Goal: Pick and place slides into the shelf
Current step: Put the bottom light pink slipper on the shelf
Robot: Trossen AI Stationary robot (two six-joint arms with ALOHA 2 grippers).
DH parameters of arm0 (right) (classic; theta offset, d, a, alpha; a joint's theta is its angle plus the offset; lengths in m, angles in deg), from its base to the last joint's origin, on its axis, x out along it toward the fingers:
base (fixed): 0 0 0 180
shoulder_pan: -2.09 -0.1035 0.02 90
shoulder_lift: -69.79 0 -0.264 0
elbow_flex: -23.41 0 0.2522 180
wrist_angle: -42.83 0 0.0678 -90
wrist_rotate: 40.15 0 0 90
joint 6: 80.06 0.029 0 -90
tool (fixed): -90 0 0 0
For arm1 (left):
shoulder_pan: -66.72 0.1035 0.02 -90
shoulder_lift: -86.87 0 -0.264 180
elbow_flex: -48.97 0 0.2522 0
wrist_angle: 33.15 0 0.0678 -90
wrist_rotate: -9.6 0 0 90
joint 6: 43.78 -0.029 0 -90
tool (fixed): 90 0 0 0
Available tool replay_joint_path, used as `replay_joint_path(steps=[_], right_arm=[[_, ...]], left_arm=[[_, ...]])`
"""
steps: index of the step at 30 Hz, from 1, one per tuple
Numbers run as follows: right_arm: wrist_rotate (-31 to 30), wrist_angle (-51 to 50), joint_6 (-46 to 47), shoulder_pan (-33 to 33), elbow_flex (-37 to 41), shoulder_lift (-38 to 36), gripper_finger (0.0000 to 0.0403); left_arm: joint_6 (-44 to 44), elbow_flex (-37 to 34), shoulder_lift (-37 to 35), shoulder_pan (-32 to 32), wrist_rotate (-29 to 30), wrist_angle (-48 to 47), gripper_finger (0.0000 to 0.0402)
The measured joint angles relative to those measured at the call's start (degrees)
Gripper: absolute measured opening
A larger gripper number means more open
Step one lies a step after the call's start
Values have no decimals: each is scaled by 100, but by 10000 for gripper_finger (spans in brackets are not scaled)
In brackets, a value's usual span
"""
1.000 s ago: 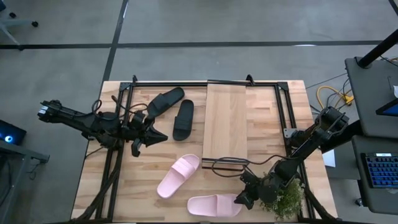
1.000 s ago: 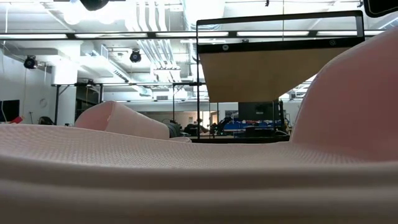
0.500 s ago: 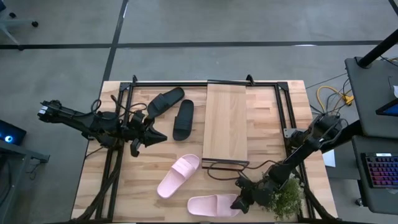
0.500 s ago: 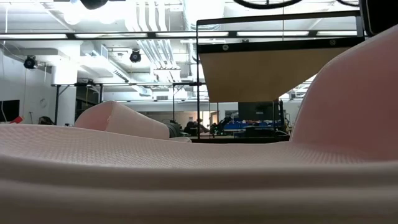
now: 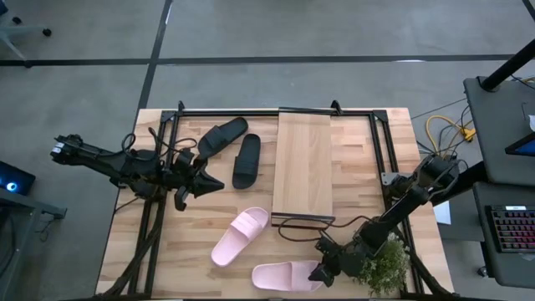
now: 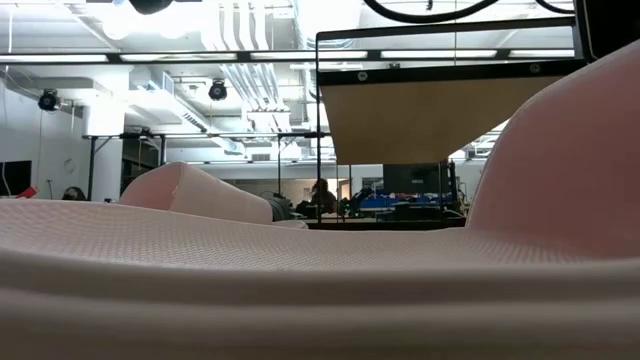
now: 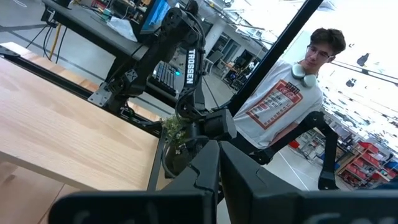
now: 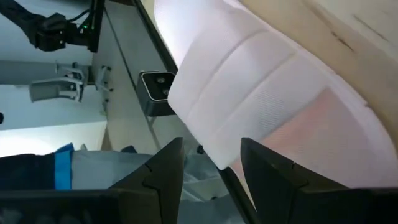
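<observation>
Grey floor surrounds a plank table (image 5: 125,251) with the shelf (image 5: 303,163) standing at its middle, bare on top. All four slides lie on the table: two black ones (image 5: 234,149) beside the shelf on the left arm's side, one pink slide (image 5: 239,236) nearer the front, and the front pink slide (image 5: 288,275) at the table's edge. The right claw (image 5: 322,266) sits at the strap end of that front slide, fingers spread with the strap (image 8: 249,93) right ahead of them, nothing pinched yet. The left claw (image 5: 201,181) waits near the black slides, fingers pressed together.

The step looks like grasping the front pink slide. To do it well, straddle the broad strap or the sole's rim squarely before squeezing, then lift clear of the shelf's black frame.

That slide looks like soft moulded foam, finely dimpled, with raised ridges across the arched strap; it should compress and grip easily. The shelf's top is smooth pale wood.
</observation>
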Motion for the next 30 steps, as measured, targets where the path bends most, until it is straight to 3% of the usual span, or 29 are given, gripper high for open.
replay_joint_path(steps=[30], right_arm=[[455,-330,-381,389,20,13,151]], left_arm=[[2,44,-60,2,-42,2,0]])
